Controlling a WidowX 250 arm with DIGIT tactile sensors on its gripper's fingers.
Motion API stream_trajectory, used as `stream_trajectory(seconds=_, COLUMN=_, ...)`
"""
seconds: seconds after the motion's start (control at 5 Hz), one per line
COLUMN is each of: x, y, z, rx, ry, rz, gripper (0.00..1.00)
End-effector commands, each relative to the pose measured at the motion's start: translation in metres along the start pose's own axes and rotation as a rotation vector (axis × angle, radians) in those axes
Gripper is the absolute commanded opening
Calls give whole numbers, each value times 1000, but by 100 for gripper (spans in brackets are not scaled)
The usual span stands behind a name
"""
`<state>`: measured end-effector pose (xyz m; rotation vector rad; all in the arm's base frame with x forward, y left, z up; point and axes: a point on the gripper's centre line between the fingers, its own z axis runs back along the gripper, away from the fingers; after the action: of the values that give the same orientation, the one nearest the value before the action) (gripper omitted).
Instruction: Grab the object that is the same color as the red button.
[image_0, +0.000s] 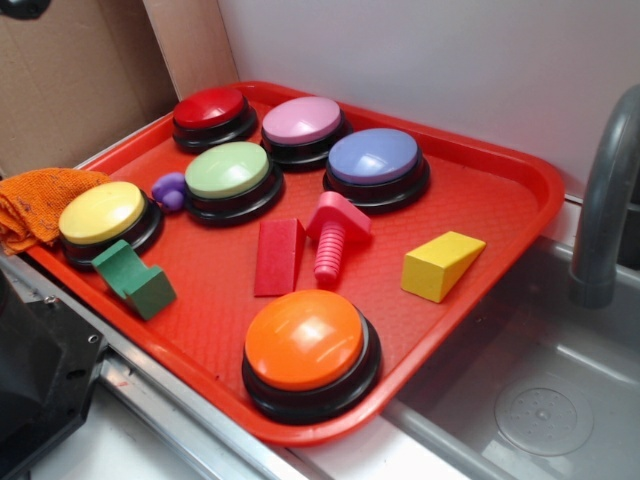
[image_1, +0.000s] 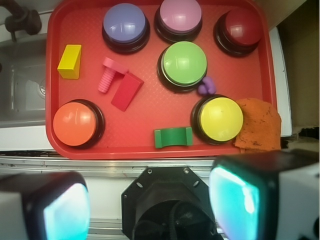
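Note:
The small red wedge block (image_0: 277, 257) lies flat on the red tray (image_0: 500, 190), touching the pink bolt toy (image_0: 334, 235); in the wrist view the wedge (image_1: 126, 91) sits left of centre. The red button (image_0: 211, 115) stands at the tray's far left corner, and it shows top right in the wrist view (image_1: 239, 29). My gripper (image_1: 150, 202) hangs high above the robot base, off the tray's near edge. Its jaws stand wide apart and empty. The gripper itself does not show in the exterior view.
Pink (image_0: 301, 124), blue (image_0: 373, 161), green (image_0: 229, 175), yellow (image_0: 102, 216) and orange (image_0: 305, 347) buttons stand on the tray. A yellow wedge (image_0: 440, 264), a green block (image_0: 135, 279) and a small purple piece (image_0: 170, 190) lie there too. An orange cloth (image_0: 35, 200) and a sink with faucet (image_0: 605, 200) flank the tray.

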<state>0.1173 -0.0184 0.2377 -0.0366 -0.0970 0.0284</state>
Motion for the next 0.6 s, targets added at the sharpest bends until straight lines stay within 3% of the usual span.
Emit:
stream_trajectory(seconds=0.0, x=0, y=0, z=0, rx=0, ry=0, rz=0, gripper=100)
stream_trajectory(seconds=0.4, x=21, y=-4, z=-25, rx=54, ry=3, rz=179, gripper=100)
